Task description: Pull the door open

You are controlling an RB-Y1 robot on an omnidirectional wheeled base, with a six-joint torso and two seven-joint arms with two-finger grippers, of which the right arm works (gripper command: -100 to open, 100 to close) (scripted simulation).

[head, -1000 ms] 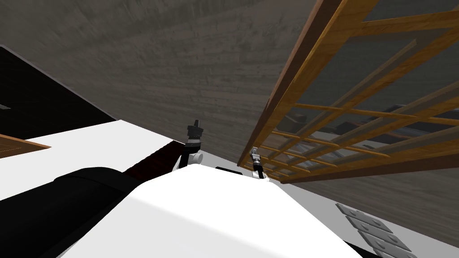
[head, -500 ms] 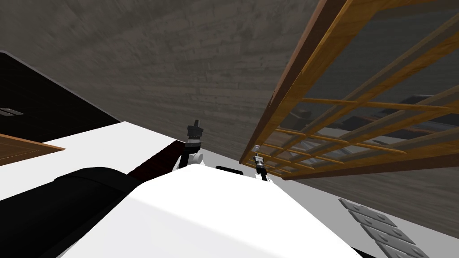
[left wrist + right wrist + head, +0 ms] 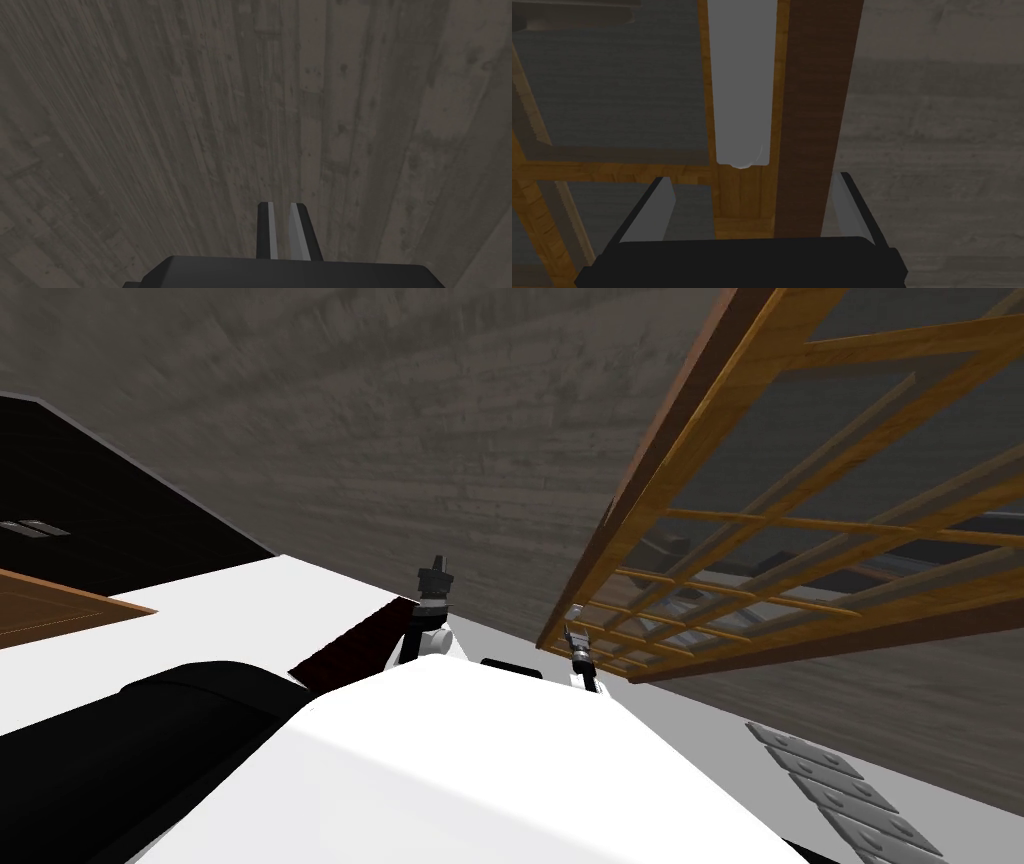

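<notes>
The door (image 3: pixel 800 488) is a wooden lattice of glass panes with a dark brown edge, and it slants across the right of the head view. My right gripper (image 3: pixel 573 635) is at its near edge. In the right wrist view the right gripper (image 3: pixel 753 178) is open. Its fingers (image 3: pixel 662 205) straddle the door's wooden stile (image 3: pixel 742 200) and brown edge (image 3: pixel 812 125) without pressing them. The round end of a grey bar handle (image 3: pixel 742 80) lies just beyond the fingertips, and nothing is held. My left gripper (image 3: pixel 435 573) is shut and empty, with its fingers (image 3: pixel 270 225) over grey planks.
A grey plank surface (image 3: pixel 400 438) spreads ahead and to the left of the door. A black area (image 3: pixel 90 518) lies at the left, beside a white surface (image 3: pixel 200 608) and a brown wooden panel (image 3: pixel 50 608). Grey tiles (image 3: pixel 840 788) lie at the lower right.
The door's near edge has not swung; only my view of it has shifted slightly. My right hand has drawn back a little towards my chest. The left arm has not moved.
</notes>
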